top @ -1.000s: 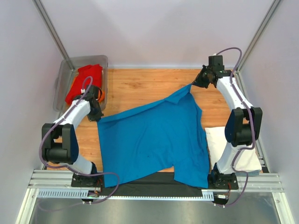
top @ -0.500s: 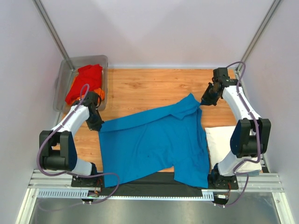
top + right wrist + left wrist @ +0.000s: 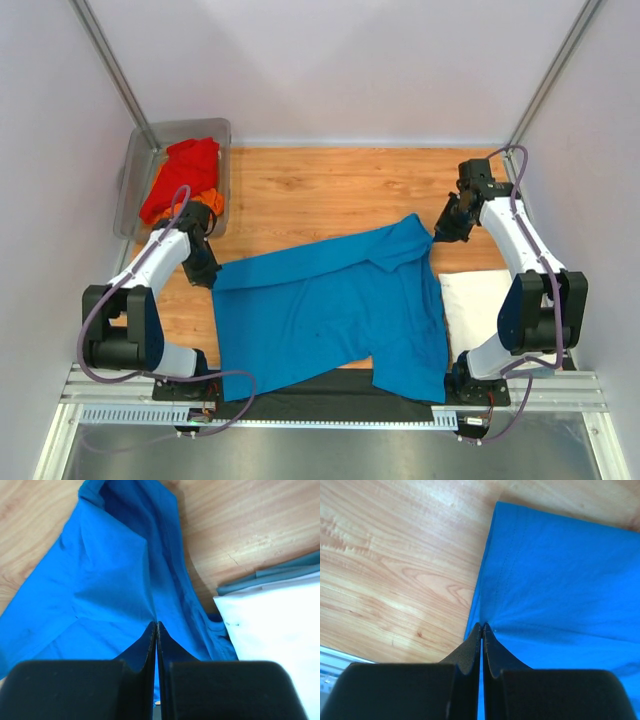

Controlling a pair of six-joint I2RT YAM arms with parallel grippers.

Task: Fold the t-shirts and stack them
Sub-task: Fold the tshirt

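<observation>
Top external.
- Wood-grain tabletop (image 3: 320, 185), closed in by pale plain walls (image 3: 330, 70). Two metal posts (image 3: 112, 75) run up the back corners. Dark mat (image 3: 320, 388) and slotted rail (image 3: 320, 415) along the near edge.
- Count: t-shirts 4, arms 2, tub 1.
- blue t-shirt (image 3: 330, 305) lies spread over the middle of the tabletop; its lower hem overlaps the mat and its far right corner is bunched.
- white t-shirt (image 3: 472, 300) lies folded flat at the right edge, touching the blue one.
- red t-shirt (image 3: 185, 170) and orange t-shirt (image 3: 212, 201) are crumpled in the see-through tub (image 3: 226, 130) at far left, with red over most of the orange.
- left pincer (image 3: 207, 272) sits at the blue shirt's left corner, right pincer (image 3: 440, 230) at its far right corner.

Left wrist.
- Fingers pressed together, nipping the blue cloth at the stitched side edge, with creases fanning out from the tips.
- Bare wood to the left and a strip of rail in the bottom corner.

Right wrist.
- Fingers pressed together on a raised fold of blue cloth.
- White shirt at right, with a greyish layer showing along its far edge; which thing that layer is cannot be told.
</observation>
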